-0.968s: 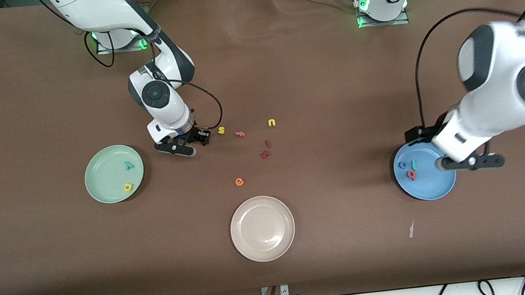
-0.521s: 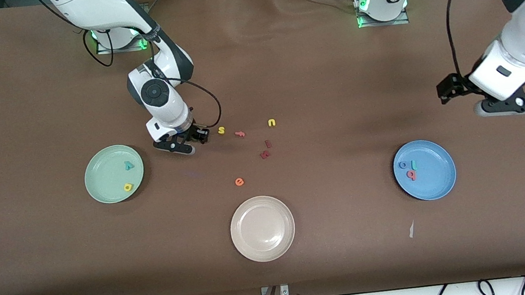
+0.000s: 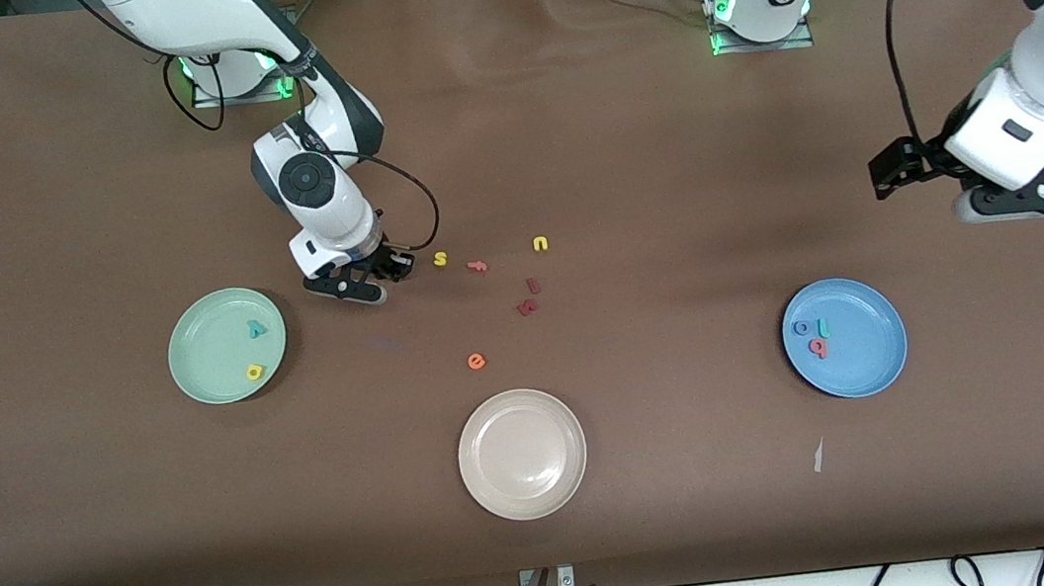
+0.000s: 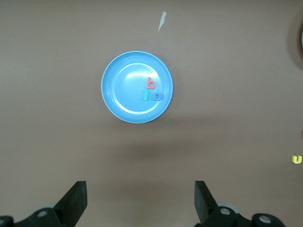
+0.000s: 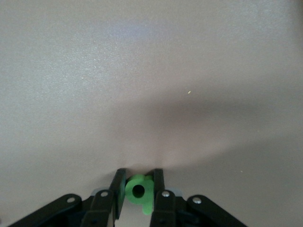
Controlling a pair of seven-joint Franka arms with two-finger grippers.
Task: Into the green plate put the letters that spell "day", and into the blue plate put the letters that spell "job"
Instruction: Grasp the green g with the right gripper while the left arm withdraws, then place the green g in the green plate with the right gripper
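In the right wrist view the green "d" (image 5: 140,192) sits between my right gripper's (image 5: 138,189) fingers, which press on both its sides just above the brown table. In the front view that gripper (image 3: 360,287) is low beside the green plate (image 3: 209,359); the "d" is hidden there. The plate holds a teal "y" (image 3: 257,329) and a yellow "a" (image 3: 254,372). The blue plate (image 3: 863,351) holds the "o" (image 3: 800,328), "j" (image 3: 823,328) and "b" (image 3: 820,348). My left gripper (image 3: 1034,200) hangs open and empty over bare table, toward the left arm's end from the blue plate (image 4: 125,90).
Loose letters lie mid-table: a yellow "s" (image 3: 440,259), a salmon letter (image 3: 477,266), a yellow "u" (image 3: 540,244), two dark red letters (image 3: 527,307) and an orange "e" (image 3: 477,361). A beige plate (image 3: 522,453) sits nearer the front camera. A white scrap (image 3: 818,456) lies near the blue plate.
My left arm rose off the blue plate and swung toward its own end of the table. My right gripper's fingers closed in on the green "d".
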